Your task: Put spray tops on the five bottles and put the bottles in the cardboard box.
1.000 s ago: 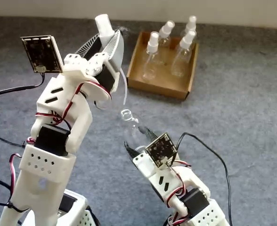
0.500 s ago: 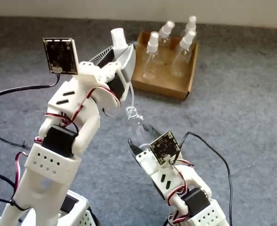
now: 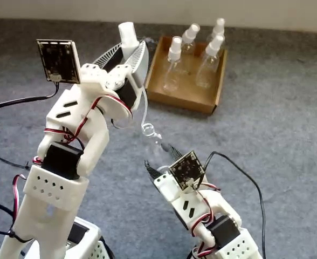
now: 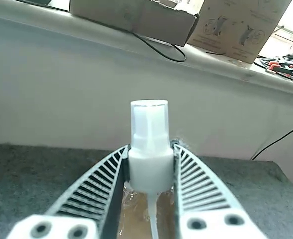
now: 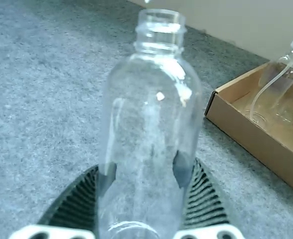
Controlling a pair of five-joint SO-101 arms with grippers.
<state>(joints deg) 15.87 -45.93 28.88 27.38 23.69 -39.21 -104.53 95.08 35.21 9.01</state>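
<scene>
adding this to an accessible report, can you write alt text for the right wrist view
A clear bottle with an open, topless neck is held between the black ribbed fingers of the right gripper, with grey carpet behind it. Farther off is the corner of a cardboard box with another bottle inside.

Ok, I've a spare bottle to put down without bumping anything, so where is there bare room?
The grey surface right of the cardboard box and the right gripper is bare. Crowded: the middle, where the left gripper holds a spray top over the open bottle in the right gripper, and the box, with four bottles inside.
</scene>
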